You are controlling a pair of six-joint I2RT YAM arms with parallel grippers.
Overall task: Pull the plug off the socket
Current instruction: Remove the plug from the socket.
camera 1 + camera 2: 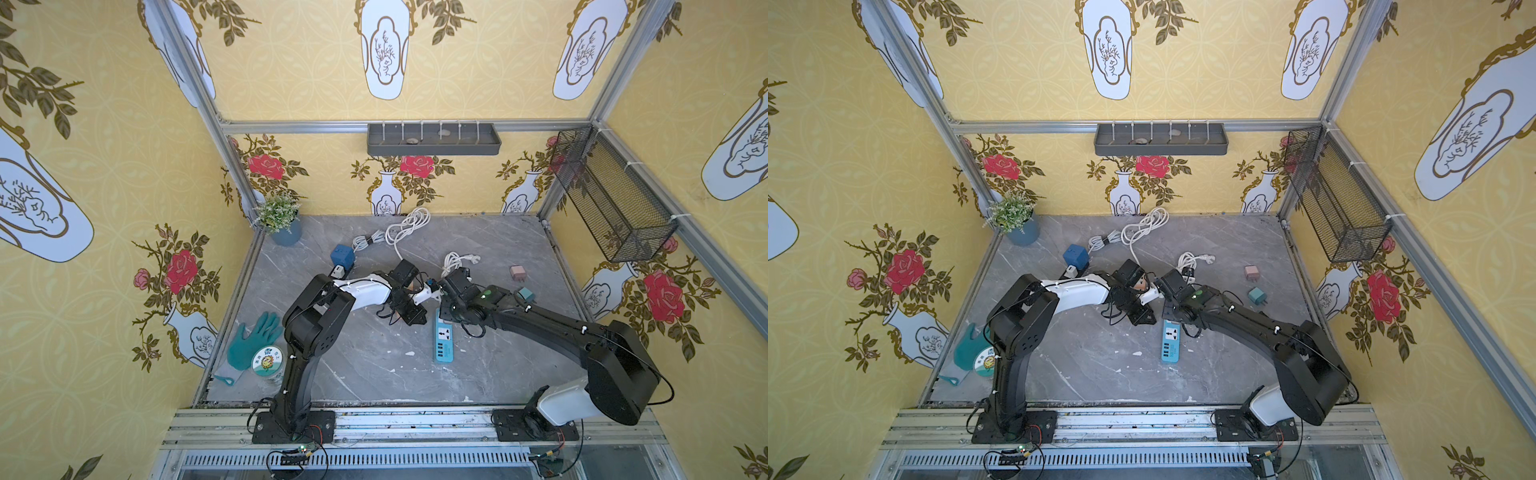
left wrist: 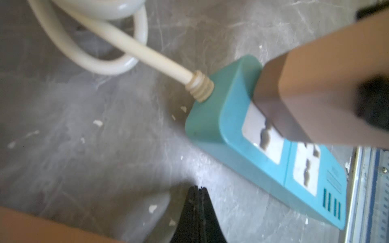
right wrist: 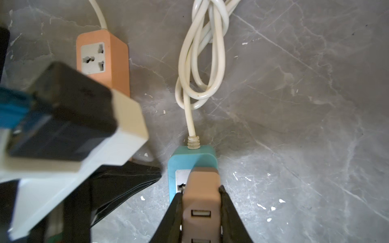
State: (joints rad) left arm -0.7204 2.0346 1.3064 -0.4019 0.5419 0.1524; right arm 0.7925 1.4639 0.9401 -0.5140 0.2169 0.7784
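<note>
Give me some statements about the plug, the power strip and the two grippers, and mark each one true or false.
1. The right gripper is shut on the tan USB plug. True.
2. The tan USB plug stands over the teal power strip. True.
3. The left gripper is open. False: it is shut and holds nothing.
4. The teal power strip has a black cord. False: its white cord lies coiled on the table.

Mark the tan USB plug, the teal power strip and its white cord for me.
tan USB plug [image 3: 201, 189]: right wrist view, its top face between the black fingers.
teal power strip [image 2: 207, 117]: left wrist view, its cord-end wall.
white cord [image 3: 190, 117]: right wrist view, the straight run above the strain relief.
</note>
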